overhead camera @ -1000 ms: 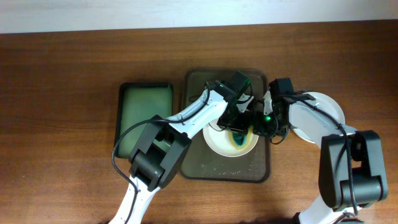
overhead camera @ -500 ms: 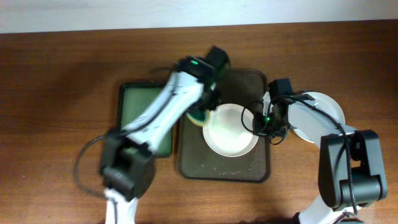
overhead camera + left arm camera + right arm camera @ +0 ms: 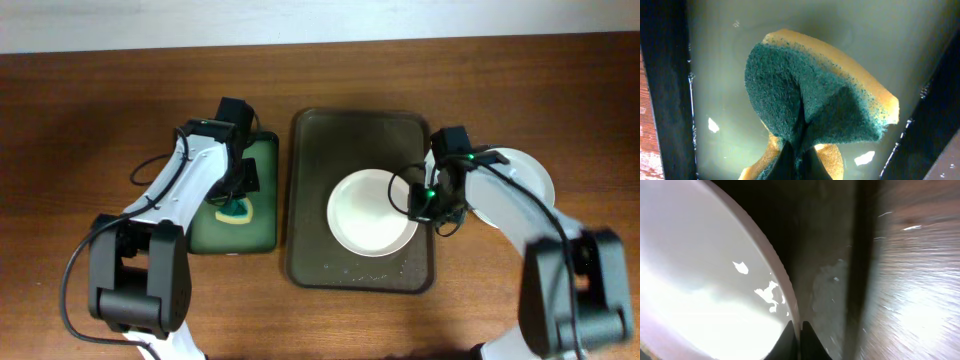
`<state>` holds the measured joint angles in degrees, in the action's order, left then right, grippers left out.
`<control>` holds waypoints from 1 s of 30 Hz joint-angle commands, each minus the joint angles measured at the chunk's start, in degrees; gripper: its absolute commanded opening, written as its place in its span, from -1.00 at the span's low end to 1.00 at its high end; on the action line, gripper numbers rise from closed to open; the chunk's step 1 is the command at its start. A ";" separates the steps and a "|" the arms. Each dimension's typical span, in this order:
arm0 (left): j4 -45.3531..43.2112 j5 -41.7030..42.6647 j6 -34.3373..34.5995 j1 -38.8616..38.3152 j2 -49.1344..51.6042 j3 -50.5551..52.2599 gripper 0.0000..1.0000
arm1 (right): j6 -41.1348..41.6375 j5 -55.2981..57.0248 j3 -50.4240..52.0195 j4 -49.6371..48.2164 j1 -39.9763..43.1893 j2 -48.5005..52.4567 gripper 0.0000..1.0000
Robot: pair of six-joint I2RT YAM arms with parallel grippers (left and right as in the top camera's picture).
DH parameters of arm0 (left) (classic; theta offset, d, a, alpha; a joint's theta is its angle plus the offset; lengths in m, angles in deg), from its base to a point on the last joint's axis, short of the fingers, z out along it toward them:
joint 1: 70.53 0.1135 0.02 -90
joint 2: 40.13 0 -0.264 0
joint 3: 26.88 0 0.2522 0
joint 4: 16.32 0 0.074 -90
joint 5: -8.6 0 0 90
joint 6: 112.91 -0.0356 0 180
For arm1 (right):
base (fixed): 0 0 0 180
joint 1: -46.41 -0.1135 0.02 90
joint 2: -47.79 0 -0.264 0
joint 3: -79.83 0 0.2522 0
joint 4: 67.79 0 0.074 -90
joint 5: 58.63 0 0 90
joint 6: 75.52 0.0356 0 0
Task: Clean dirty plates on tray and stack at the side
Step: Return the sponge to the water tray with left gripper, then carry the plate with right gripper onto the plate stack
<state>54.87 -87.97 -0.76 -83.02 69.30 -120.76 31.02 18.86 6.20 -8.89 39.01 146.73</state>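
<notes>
A white plate [image 3: 371,213] lies on the dark tray [image 3: 315,150]. My right gripper [image 3: 425,203] is shut on the plate's right rim, and in the right wrist view the rim [image 3: 782,285] runs between my fingertips [image 3: 795,332]. My left gripper [image 3: 238,195] is shut on a green and yellow sponge [image 3: 234,209] over the green basin [image 3: 212,160]. In the left wrist view the sponge [image 3: 810,102] is pinched and folded between my fingers [image 3: 799,155], with murky water under it.
A white plate lies on the wooden table to the right of the tray, partly under my right arm. The tray's floor shows wet specks near its front edge [image 3: 350,268].
My left arm has carried the sponge off the plate, leftward across the tray's edge, to over the green basin. The plate shows white with no green smear. The right gripper has stayed on the rim.
</notes>
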 commanded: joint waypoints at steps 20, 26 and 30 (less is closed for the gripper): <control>2.10 9.29 0.61 0.76 -27.54 -2.34 0.99 | 2.45 68.78 -0.57 8.28 -38.32 -25.11 -0.92; 1.79 10.25 0.94 0.76 -27.43 -2.34 0.99 | 2.36 81.48 -0.57 8.22 -46.71 -25.11 -0.92; 1.79 10.25 0.96 0.76 -27.43 -2.34 0.99 | -1.95 84.59 -0.57 8.00 -50.82 -25.11 -0.92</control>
<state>56.70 -78.35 -0.06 -82.56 41.93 -121.98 31.17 98.26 6.13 -0.71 -10.13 121.68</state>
